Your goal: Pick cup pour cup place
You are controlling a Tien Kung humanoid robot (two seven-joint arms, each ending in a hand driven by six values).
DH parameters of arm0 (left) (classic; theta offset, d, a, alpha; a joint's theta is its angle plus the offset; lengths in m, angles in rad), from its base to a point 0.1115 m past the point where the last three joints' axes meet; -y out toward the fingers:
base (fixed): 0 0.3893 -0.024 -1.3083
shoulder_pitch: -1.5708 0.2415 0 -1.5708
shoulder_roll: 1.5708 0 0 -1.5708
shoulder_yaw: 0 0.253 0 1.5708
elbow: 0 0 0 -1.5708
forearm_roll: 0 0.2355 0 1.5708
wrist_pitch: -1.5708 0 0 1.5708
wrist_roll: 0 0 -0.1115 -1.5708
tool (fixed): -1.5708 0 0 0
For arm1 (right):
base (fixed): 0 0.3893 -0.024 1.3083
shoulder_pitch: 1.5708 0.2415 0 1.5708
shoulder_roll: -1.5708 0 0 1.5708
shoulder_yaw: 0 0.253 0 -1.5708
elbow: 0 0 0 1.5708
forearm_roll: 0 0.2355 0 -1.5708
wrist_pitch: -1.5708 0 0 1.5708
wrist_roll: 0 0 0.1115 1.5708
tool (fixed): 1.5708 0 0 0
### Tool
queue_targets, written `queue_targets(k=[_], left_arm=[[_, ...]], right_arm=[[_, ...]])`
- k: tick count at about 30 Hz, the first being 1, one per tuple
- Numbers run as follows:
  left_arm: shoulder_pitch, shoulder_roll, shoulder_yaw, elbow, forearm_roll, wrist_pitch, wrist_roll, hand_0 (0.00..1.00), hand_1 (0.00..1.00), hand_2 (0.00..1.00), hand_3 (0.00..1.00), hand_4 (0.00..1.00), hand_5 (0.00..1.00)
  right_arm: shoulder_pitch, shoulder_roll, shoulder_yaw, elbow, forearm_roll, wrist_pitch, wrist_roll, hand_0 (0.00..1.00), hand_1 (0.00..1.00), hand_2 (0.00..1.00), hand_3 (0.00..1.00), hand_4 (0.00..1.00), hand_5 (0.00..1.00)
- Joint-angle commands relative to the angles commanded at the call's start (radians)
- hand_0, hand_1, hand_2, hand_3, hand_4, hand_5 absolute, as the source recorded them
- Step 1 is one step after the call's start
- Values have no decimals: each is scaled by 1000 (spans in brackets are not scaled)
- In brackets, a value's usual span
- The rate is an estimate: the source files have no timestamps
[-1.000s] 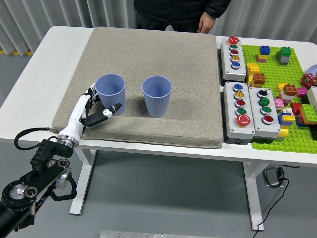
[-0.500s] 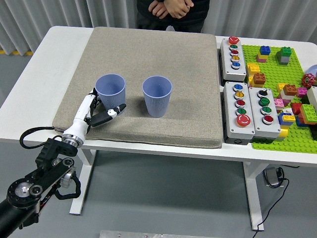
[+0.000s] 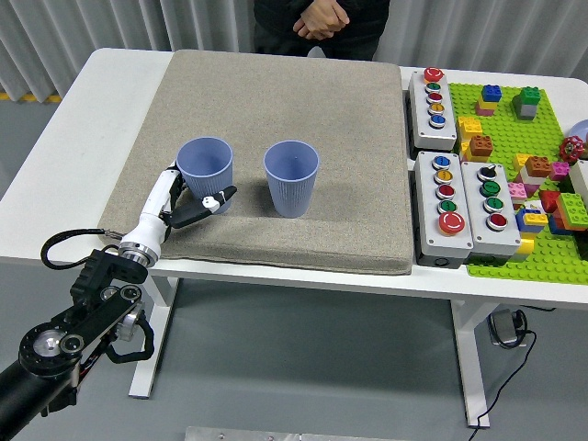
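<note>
Two blue ribbed cups stand upright on the grey mat (image 3: 303,101). The left cup (image 3: 206,174) is near the mat's front left, the right cup (image 3: 291,177) about a cup's width to its right. My left hand (image 3: 186,199) reaches in from the lower left, its white-and-black fingers spread around the base of the left cup, thumb (image 3: 213,201) at the cup's front. The fingers do not close on the cup. The right arm is out of view.
Grey button boxes (image 3: 434,96) (image 3: 464,205) lie right of the mat. A green baseplate (image 3: 533,165) with several toy bricks lies at the far right. A person stands at the far side with hands (image 3: 318,18) clasped.
My left hand has crept forward toward the left cup. The person's hands came together at the top; neither cup has moved.
</note>
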Motion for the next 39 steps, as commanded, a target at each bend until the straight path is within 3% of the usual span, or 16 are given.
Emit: queue_targets(k=[28,29,34,35,39], left_arm=[[-19,-4,16,14,-10,1,4,862,864,994,998,914,329],[-20,-4,19,15,-9,6,4,783,760,868,902,905,324],[-24,-5,23,18,-8,20,3,783,760,868,902,905,324],[-25,-6,24,20,-10,23,2,734,686,768,775,901,318],[-29,-5,29,22,-16,35,-3,734,686,768,775,901,318]], right_arm=[[-7,1,5,0,-9,3,-2,694,616,590,588,2,249],[-5,0,5,0,-7,3,-1,694,616,590,588,2,250],[-2,-1,4,0,-6,3,-1,694,616,590,588,2,250],[-1,-1,4,0,-5,3,-1,694,615,590,588,2,251],[2,-1,3,0,-4,3,0,694,615,590,588,2,251]])
